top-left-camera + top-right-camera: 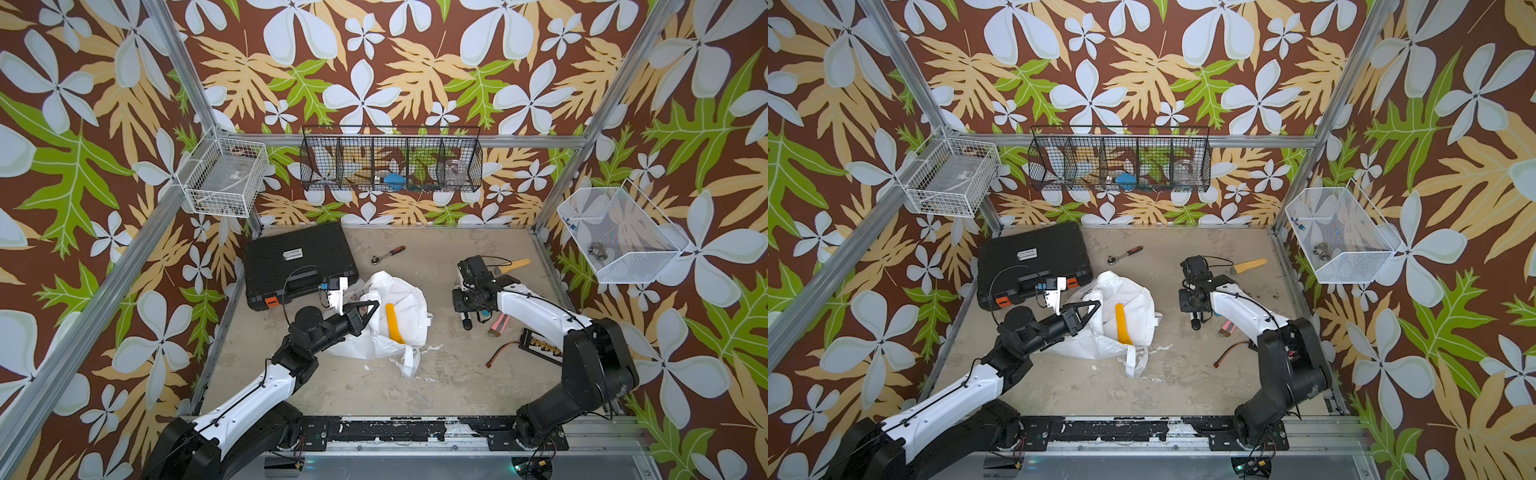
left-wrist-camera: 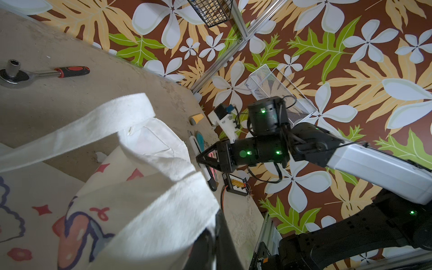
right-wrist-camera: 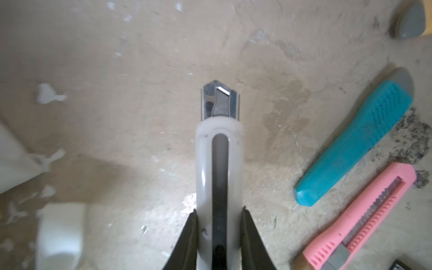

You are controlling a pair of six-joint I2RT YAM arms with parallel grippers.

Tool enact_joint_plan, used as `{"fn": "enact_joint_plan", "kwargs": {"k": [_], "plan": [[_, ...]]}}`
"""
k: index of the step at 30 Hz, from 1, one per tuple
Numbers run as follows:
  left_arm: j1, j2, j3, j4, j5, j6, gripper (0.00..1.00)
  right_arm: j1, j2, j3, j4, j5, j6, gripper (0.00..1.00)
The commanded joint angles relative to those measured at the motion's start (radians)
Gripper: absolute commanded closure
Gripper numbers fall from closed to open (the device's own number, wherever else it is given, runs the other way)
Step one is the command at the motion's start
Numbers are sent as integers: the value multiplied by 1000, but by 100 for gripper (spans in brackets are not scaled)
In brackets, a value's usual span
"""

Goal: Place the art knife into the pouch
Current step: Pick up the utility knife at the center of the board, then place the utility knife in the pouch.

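Closest to the lens, both arms rise from the front rail (image 1: 395, 432). At the far left, the black case (image 1: 299, 257) lies closed in the back corner of the table (image 1: 374, 395). Just in front of it, the left gripper (image 1: 375, 304) has its jaws together on the left rim of the pouch (image 1: 415, 307), and the white fabric is raised there with the mouth standing open. A yellow cutter (image 1: 393, 324) lies in that mouth. Behind the pouch lies a ratchet (image 1: 388, 254).

Right of the pouch and apart from it, the right gripper (image 3: 219, 211) points down, jaws pressed against both sides of the art knife (image 3: 235, 163), which is white with a dark slot and a metal tip. The knife is off the table. Near it lie a teal cutter (image 3: 355, 145) and a pink cutter (image 3: 364, 219), side by side. Farther back is another yellow cutter.
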Motion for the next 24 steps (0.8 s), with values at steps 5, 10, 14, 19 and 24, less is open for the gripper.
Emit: {"fn": "enact_joint_plan", "kwargs": {"k": [5,10,14,19,24], "plan": [[-1,26,1,49,-4,14,100,104,-218,-1,-63,-162,-2,80],[0,21,3,51,-6,10,100,164,-193,36,-1,-326,1,79],[-1,11,6,43,-10,12,100,216,-107,96,21,-391,-9,79],[-2,20,8,43,-11,14,100,287,-39,125,38,-438,-26,79],[-2,26,6,50,-14,12,100,316,10,128,54,-450,-34,79]]}}
